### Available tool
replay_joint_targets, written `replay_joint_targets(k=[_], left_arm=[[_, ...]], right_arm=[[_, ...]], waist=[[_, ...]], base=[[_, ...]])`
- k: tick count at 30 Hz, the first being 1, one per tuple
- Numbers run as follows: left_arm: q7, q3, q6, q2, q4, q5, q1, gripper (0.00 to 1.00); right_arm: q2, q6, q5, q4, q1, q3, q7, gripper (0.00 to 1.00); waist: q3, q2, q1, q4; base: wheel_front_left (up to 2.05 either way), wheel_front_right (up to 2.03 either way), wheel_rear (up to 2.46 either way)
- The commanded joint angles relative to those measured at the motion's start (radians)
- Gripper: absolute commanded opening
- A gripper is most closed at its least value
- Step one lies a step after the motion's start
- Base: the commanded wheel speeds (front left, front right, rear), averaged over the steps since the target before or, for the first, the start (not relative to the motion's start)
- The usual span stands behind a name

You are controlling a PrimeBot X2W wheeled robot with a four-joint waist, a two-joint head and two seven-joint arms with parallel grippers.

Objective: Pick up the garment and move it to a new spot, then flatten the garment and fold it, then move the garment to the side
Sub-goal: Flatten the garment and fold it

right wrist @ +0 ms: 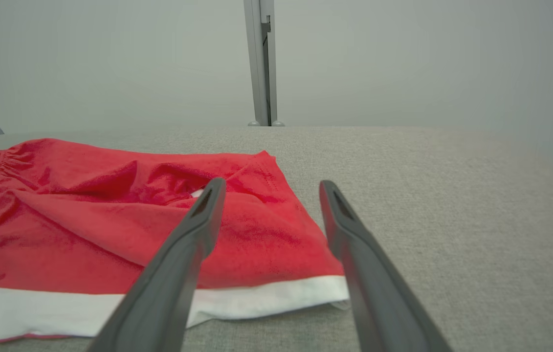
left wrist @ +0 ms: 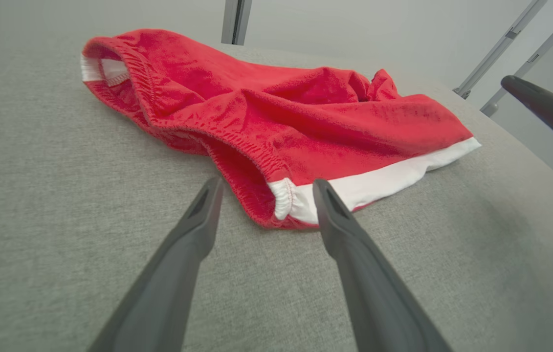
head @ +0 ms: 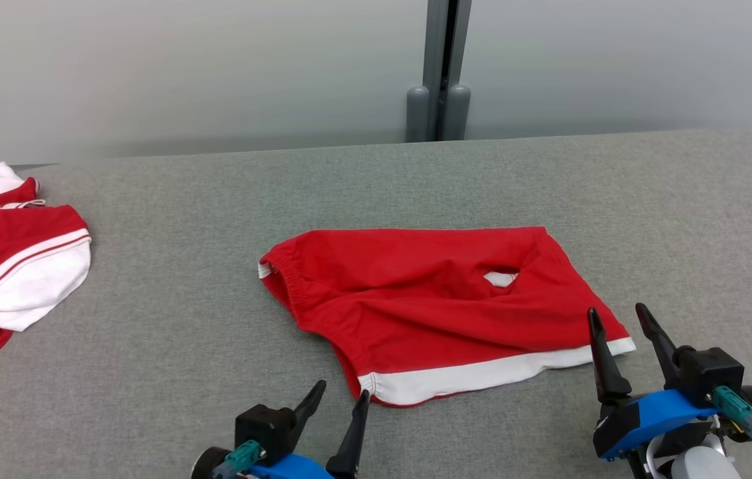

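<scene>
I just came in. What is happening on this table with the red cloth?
A two-armed robot is working on a pair of red shorts that lie rumpled on the grey table. Both grippers are open and hold nothing. The left gripper points at the near corner by the elastic waist. The right gripper is at the other end of the white band. The shorts are not folded yet. A red and white garment lies apart at the table's left edge.
</scene>
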Motion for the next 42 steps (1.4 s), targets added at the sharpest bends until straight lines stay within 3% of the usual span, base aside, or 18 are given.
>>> replay_joint_targets(k=[1,6,14,15,17,19,22,28,33,42], left_arm=[[0.019,-0.01,-0.007,0.008,-0.003,-0.009,-0.017,1.0],[0.082,-0.045,-0.021,0.009,0.035,-0.043,-0.048,1.0],[0.072,-0.074,-0.029,0.007,0.142,-0.07,-0.121,1.0],[0.07,-0.078,-0.029,0.005,0.155,-0.075,-0.13,0.95],[0.06,-0.086,-0.031,0.001,0.18,-0.081,-0.148,0.55],[0.039,-0.088,-0.032,-0.002,0.2,-0.099,-0.162,0.36],[0.022,-0.106,-0.034,-0.008,0.236,-0.123,-0.183,0.0],[-0.043,-0.104,-0.017,-0.01,0.298,-0.138,-0.217,0.0],[-0.086,-0.068,0.002,0.024,0.314,-0.147,-0.223,0.0],[-0.103,-0.049,0.015,0.049,0.302,-0.163,-0.212,0.0]], right_arm=[[-0.003,0.0,-0.003,0.003,-0.008,-0.001,-0.005,1.0],[-0.003,0.0,-0.006,0.011,-0.014,0.005,-0.006,1.0],[-0.003,0.0,-0.009,0.021,-0.017,-0.002,-0.01,1.0],[-0.003,0.0,-0.01,0.022,-0.018,-0.004,-0.01,1.0],[-0.003,0.0,-0.011,0.025,-0.019,-0.009,-0.012,1.0],[-0.003,0.0,-0.013,0.027,-0.018,-0.015,-0.015,1.0],[-0.003,0.0,-0.02,0.037,-0.013,-0.029,-0.017,1.0],[-0.003,0.0,-0.046,0.075,-0.002,-0.06,-0.004,1.0],[-0.003,0.0,-0.089,0.118,-0.001,-0.089,0.018,1.0],[-0.004,0.0,-0.137,0.225,-0.048,-0.039,0.057,1.0]], waist=[[0.002,-0.0001,0.0,-0.005],[0.012,-0.0001,0.0,-0.029],[0.025,-0.0001,0.0,-0.06],[0.026,-0.0001,0.0,-0.062],[0.027,-0.0001,0.0,-0.065],[0.028,-0.0001,0.0,-0.066],[0.029,-0.0001,0.0,-0.062],[0.031,-0.0001,0.0,-0.054],[0.041,-0.0001,0.0,-0.044],[0.057,-0.0001,0.0,-0.032]], base=[[0.0,0.0,0.0],[0.0,0.0,0.0],[0.0,0.0,0.0],[0.0,0.0,0.0],[0.0,0.0,0.0],[0.0,0.0,0.0],[0.0,0.0,0.0],[0.0,0.0,0.0],[0.0,0.0,0.0],[0.0,0.0,0.0]])
